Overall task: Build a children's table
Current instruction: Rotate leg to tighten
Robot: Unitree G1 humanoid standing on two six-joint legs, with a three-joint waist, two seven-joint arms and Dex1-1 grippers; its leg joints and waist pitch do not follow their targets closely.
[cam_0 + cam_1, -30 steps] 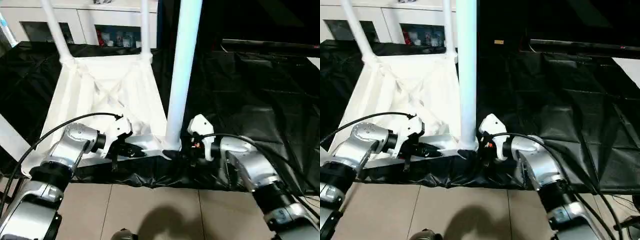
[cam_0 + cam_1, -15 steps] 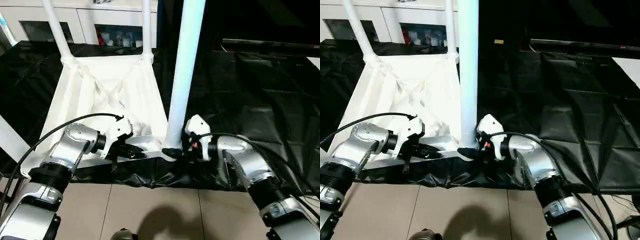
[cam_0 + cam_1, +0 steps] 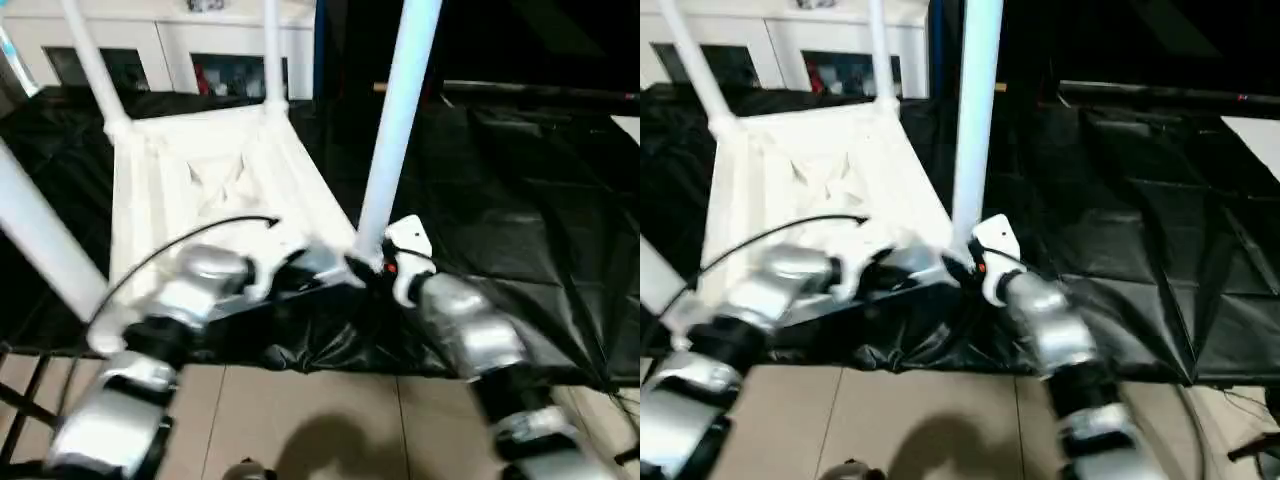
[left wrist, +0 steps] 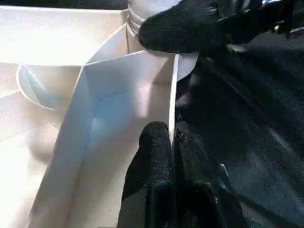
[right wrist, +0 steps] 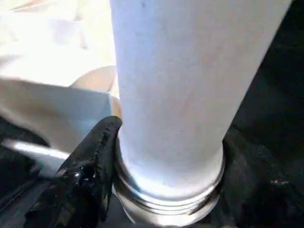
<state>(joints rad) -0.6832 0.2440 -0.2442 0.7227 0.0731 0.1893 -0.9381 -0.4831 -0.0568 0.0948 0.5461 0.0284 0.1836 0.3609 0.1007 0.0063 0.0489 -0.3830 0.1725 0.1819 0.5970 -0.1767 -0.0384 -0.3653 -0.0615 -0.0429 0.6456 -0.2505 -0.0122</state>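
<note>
At the near right corner of the upturned tabletop (image 3: pixel 215 175), right gripper (image 5: pixel 161 199) clasps the upright leg (image 3: pixel 395 130) at its base. Left gripper (image 4: pixel 172 142) pinches the tabletop's near rim. Since a second ago the tabletop has swung left, the leg tilting.

smooth white plastic tabletop (image 3: pixel 215 180) (glossy), crinkled black cover (image 3: pixel 500 200)

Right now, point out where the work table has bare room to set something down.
Bare black cover lies to the right of the near-right leg, out to that edge. The tabletop takes the left half. Its near-right corner is crowded: the left gripper pinches the rim and the right gripper clasps the leg's base.
</note>
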